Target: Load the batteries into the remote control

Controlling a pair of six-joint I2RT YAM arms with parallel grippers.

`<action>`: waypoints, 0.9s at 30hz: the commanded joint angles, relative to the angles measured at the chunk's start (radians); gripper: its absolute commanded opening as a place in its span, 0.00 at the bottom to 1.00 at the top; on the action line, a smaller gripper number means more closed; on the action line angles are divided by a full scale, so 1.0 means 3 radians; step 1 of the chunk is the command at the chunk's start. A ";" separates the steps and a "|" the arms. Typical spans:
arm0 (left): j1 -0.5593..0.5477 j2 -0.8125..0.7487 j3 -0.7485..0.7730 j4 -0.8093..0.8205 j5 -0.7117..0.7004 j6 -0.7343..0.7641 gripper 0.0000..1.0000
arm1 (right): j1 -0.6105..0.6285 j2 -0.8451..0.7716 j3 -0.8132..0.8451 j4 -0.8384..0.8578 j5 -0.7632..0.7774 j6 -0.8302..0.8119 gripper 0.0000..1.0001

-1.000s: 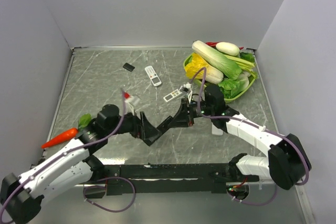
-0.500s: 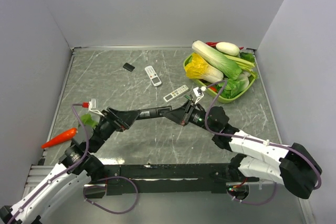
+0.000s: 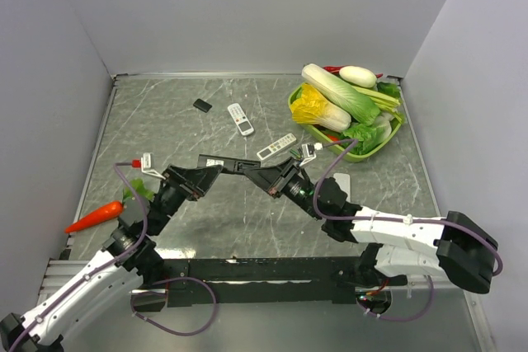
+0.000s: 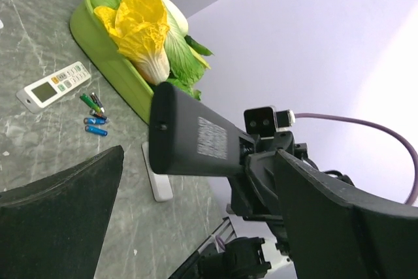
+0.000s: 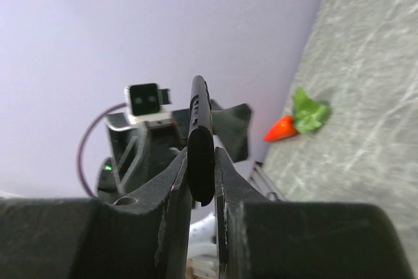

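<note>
Well above the table (image 4: 39, 142), the right gripper (image 5: 201, 161) is clamped on a black remote (image 5: 200, 119). The left gripper (image 4: 199, 158) gapes wide near the remote's free end. Batteries (image 4: 96, 121) lie just beside a white remote (image 4: 53, 85), near the basket's (image 4: 108, 53) wall.

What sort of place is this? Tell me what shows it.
Probably a robot test bench: a marbled table boxed in by plain walls, staged props such as a basket of vegetables and loose batteries, and the right gripper clamping a black remote.
</note>
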 commanded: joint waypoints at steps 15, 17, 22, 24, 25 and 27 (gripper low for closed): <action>0.0003 0.0481 -0.0125 0.1331 -0.0202 0.0024 0.76 | 0.0366 0.0370 0.0264 0.0610 0.0329 0.0434 0.00; 0.0003 0.0481 -0.0115 0.1357 -0.0227 0.0018 0.67 | 0.0402 0.0401 0.0269 0.0636 0.0334 0.0434 0.00; 0.0003 0.0456 -0.0053 0.1312 -0.0233 0.0013 0.45 | 0.0433 0.0478 0.0234 0.0754 0.0360 0.0424 0.08; 0.0008 0.0425 -0.0033 0.1240 -0.0278 0.0008 0.31 | 0.0433 0.0468 0.0188 0.0784 0.0380 0.0408 0.15; 0.0003 0.0389 -0.0013 0.1154 -0.0299 0.0003 0.22 | 0.0438 0.0453 0.0172 0.0790 0.0390 0.0347 0.18; 0.0003 0.0353 -0.0007 0.1097 -0.0365 0.0003 0.14 | 0.0433 0.0381 0.0142 0.0724 0.0406 0.0286 0.26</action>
